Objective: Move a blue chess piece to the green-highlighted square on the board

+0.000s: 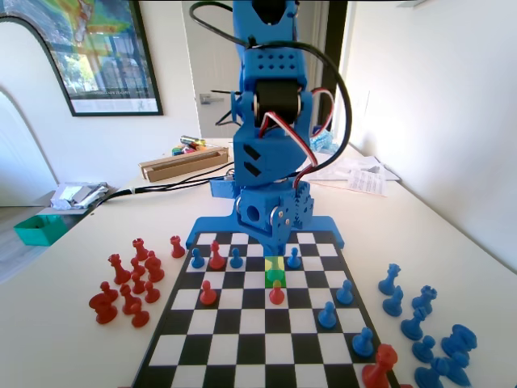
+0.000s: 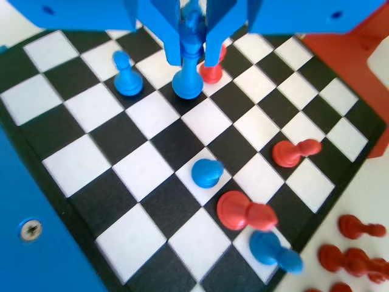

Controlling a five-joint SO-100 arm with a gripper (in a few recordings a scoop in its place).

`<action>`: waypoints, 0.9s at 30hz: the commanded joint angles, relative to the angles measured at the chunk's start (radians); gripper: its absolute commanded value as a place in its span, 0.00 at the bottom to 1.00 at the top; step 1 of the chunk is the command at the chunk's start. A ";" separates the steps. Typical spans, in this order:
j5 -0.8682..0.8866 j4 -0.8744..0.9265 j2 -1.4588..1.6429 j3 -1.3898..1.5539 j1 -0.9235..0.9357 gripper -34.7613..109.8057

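Pincer (image 2: 193, 56) around blue chess piece (image 2: 188, 74)

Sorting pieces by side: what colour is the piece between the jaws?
Blue chess piece, clearest in the wrist view.

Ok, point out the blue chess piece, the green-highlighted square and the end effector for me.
blue chess piece (image 2: 188, 78): wrist view, on its stem above the base.
green-highlighted square (image 1: 275, 276): fixed view, on the tinted surface.
end effector (image 2: 193, 53): wrist view, midway between the two fingertips flanking the piece.
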 commanded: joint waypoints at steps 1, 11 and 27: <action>-0.002 -0.020 0.021 -0.028 0.000 0.25; 0.000 -0.075 0.017 0.008 0.002 0.29; -0.006 -0.084 0.023 0.046 -0.005 0.28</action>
